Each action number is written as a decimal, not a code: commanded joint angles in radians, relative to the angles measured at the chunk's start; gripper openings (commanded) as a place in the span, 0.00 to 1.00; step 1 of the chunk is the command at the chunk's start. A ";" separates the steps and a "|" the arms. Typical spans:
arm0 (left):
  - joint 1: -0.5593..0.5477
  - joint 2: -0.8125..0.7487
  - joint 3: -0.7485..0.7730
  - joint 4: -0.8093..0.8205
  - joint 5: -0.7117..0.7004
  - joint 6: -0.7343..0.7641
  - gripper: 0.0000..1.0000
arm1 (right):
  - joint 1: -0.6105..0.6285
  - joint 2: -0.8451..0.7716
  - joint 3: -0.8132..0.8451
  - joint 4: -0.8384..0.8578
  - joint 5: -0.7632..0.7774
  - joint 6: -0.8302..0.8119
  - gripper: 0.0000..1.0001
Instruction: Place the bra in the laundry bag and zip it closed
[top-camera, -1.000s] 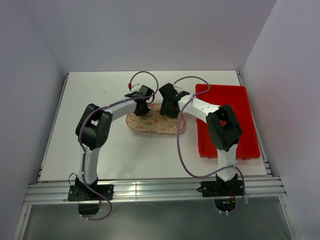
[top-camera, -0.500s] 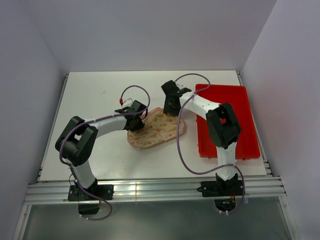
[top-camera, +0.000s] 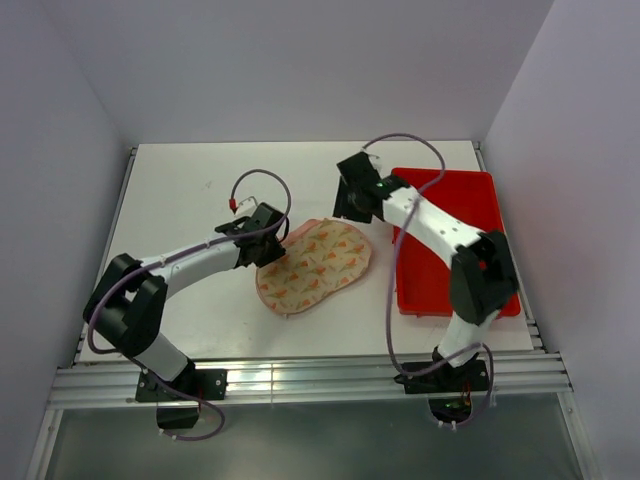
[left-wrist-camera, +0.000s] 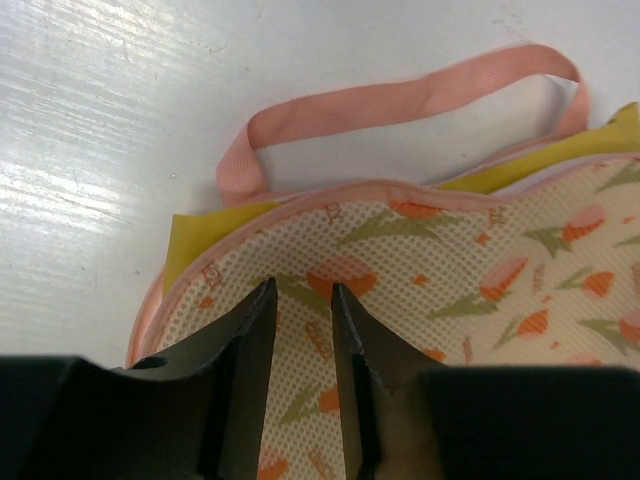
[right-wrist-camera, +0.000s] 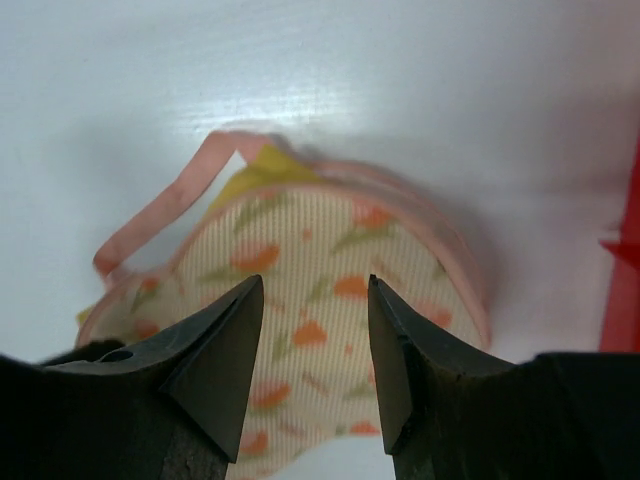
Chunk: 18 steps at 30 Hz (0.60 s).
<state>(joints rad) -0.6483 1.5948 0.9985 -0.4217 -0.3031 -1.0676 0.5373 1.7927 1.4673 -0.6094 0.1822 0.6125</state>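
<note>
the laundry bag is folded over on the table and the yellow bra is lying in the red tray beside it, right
Not quite. The bra is not in the red tray. It is inside the folded-over laundry bag, with its yellow edge poking out at the bag's rim, as the left wrist view shows. The rest holds.

The left gripper (left-wrist-camera: 301, 290) fills the bottom of the view, its 2 dark fingers (left-wrist-camera: 245, 380) standing close together with a narrow strip of printed mesh fabric visible between them, near the edge of the laundry bag (left-wrist-camera: 480, 270). Just ahead of the fingertips runs the bag's pink edge, and the bra (left-wrist-camera: 195, 250) pokes out from under it as a mustard-yellow corner ahead-left of the gripper and another sliver far to the right. Farther ahead a pink loop handle (left-wrist-camera: 400, 95) lies flat on the white table (left-wrist-camera: 100, 150).
</note>
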 joint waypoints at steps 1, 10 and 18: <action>-0.010 -0.085 0.037 -0.015 -0.021 0.009 0.36 | 0.045 -0.234 -0.148 0.061 -0.049 0.053 0.54; -0.031 -0.266 -0.058 -0.068 -0.045 0.058 0.38 | 0.305 -0.556 -0.617 0.320 -0.122 0.305 0.54; -0.073 -0.492 -0.236 -0.117 -0.054 0.040 0.42 | 0.518 -0.498 -0.855 0.713 -0.113 0.510 0.54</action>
<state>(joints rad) -0.7078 1.1648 0.8120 -0.5076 -0.3389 -1.0332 1.0100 1.2568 0.6544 -0.1463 0.0582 0.9997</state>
